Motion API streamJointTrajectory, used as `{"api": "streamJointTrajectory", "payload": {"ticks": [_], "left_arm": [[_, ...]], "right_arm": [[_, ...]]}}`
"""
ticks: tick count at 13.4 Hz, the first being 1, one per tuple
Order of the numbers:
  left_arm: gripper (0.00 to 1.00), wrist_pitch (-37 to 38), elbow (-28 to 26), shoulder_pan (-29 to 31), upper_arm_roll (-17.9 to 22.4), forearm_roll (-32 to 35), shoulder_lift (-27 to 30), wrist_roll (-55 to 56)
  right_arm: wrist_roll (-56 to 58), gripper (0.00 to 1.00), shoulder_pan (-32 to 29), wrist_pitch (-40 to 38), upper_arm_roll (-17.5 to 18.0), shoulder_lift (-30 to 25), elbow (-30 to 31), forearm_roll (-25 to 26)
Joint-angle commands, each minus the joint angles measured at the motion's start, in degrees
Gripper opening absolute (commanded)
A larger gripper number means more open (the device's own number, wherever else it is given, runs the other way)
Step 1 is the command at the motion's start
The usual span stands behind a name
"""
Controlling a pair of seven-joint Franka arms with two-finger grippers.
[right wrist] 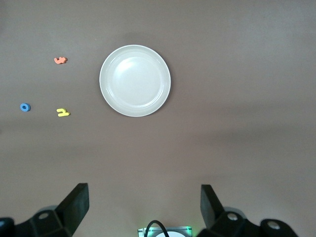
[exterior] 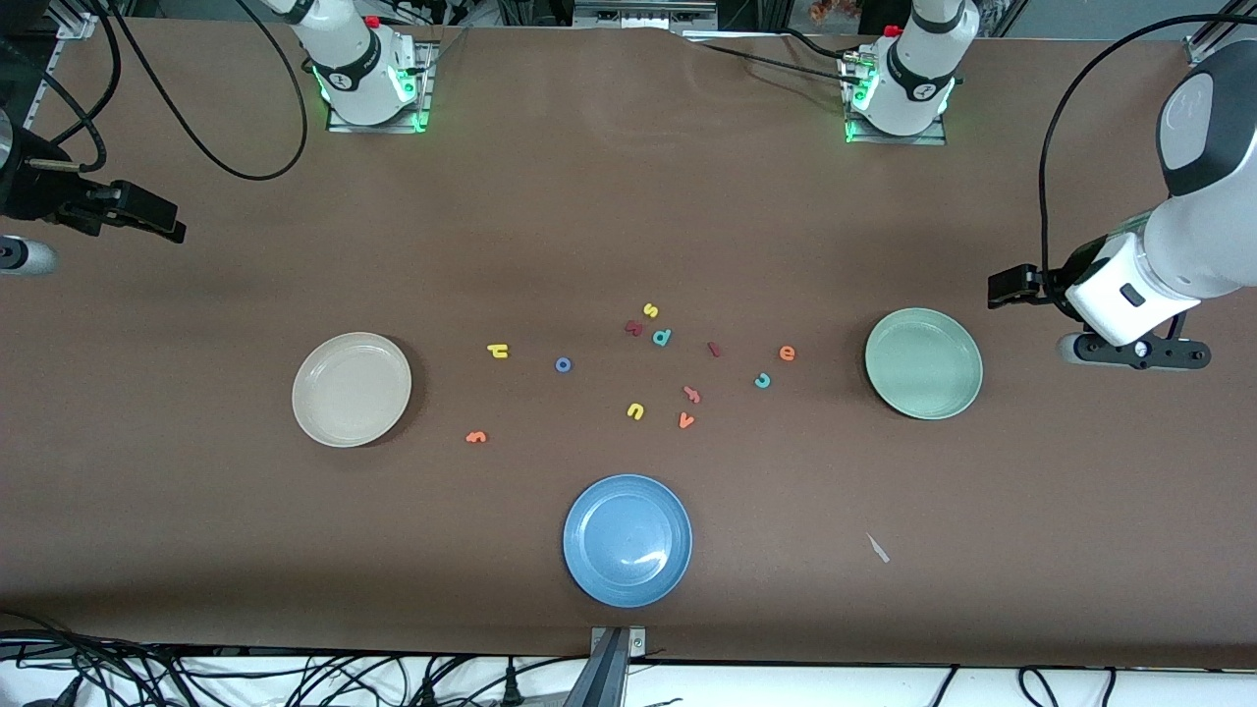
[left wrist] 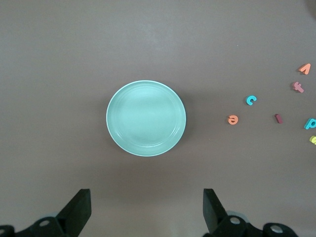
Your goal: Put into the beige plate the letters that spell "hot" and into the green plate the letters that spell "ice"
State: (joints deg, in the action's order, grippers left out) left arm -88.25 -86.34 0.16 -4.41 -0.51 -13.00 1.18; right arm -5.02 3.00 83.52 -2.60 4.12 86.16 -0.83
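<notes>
Brown matte table (exterior: 628, 196), cables hanging off the edges, both arm bases bolted along the 12 o'clock edge w/ green lights on (clock = table as seen from the front cam). There are three plates and nothing in any of them: the beige plate (exterior: 352, 389) at approx 9, the green plate (exterior: 923, 362) at approx 3, and a blue plate (exterior: 628, 540) at 6 near the table edge. All the letters are loose in the middle btwn the plates. The yellow h (exterior: 499, 350) and blue o (exterior: 563, 364) sit on the beige side, and the pink t (exterior: 692, 394) is dead centre, just beside an orange v (exterior: 685, 420) and a yellow u (exterior: 634, 410). The dark red i (exterior: 714, 349), teal c (exterior: 762, 380) and orange e (exterior: 787, 353) drift toward the green plate. At 12 of the cluster there's a yellow s (exterior: 650, 310), a teal d (exterior: 662, 337) and a broader dark red letter (exterior: 633, 327). One more orange letter (exterior: 475, 436) lies at 4 o'clock of the beige plate, can't read it tbh. Small pale scrap (exterior: 877, 548) at approx 5. Lots of bare table around every plate. The left gripper (left wrist: 146, 212) hangs over bare table at the 3 o'clock end next to the green plate, claw spread wide and empty. The right gripper (right wrist: 143, 207) is the same at the 9 o'clock end. Both arms are waiting.
</notes>
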Motion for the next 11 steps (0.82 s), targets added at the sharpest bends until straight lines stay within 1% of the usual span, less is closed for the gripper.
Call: {"api": "streamJointTrajectory", "payload": {"ticks": [1,2,11], "left_arm": [[0.99,-0.96,-1.11,1.06,0.54,-0.63,0.35,-5.01],[0.99,-0.96,-0.94,1.33,0.54,-0.63,0.35,-5.92],[0.99,-1.13,-1.2,1.24,0.54,-0.72,-0.53,-5.84]], "right_arm": [[-0.95,1.0,0.16,-0.46,0.14,-0.34,0.58,-0.14],[-0.78,1.0,-0.01,-0.63,0.05,0.0,-0.46,-0.39],[-0.96,1.0,-0.28,-0.81,-0.13,0.27,-0.55,-0.48]]}}
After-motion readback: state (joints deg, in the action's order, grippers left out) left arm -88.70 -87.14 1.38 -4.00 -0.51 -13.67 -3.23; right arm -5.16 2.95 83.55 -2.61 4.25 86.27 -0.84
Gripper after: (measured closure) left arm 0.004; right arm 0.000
